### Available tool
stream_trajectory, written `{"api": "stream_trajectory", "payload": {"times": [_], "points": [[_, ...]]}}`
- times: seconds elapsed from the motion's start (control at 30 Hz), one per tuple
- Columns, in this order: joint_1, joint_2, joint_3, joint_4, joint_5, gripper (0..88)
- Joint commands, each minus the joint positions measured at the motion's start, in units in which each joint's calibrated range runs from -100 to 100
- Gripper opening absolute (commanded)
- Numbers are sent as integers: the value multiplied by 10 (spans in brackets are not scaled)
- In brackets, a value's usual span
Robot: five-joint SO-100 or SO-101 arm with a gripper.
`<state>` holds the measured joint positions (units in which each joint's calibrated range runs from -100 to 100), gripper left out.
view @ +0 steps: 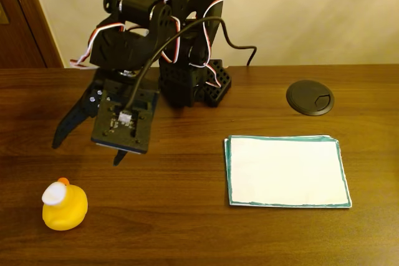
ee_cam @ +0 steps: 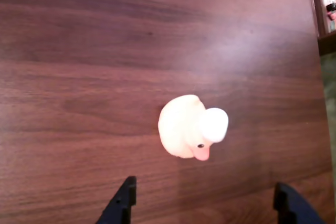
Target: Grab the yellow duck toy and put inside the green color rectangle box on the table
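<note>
The bench (view: 187,228) is dark brown wood with visible grain, and behind it stands a pale wall; a round black disc (view: 310,97) is set into the surface at the right in the fixed view; the yellow duck toy (view: 64,204) stands at front left, well apart from the green color rectangle box (view: 287,171); the jaws are spread wide above the wood, empty, near the duck.

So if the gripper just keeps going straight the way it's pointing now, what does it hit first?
Most likely the yellow duck toy. In the wrist view it sits ahead of the open gripper, roughly centred between the fingertips. Depth is unclear: in the fixed view the gripper hangs above the table, so it may meet bare wood just short of it.
</note>
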<state>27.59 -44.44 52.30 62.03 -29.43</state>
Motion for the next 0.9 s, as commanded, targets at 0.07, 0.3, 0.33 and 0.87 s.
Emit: {"api": "stream_trajectory", "payload": {"times": [0.07,0.3,0.33,0.87], "points": [[44,71,-91,13,0,385],[55,159,-197,47,-56,385],[50,179,-196,28,-66,384],[68,432,-126,-240,-104,378]]}}
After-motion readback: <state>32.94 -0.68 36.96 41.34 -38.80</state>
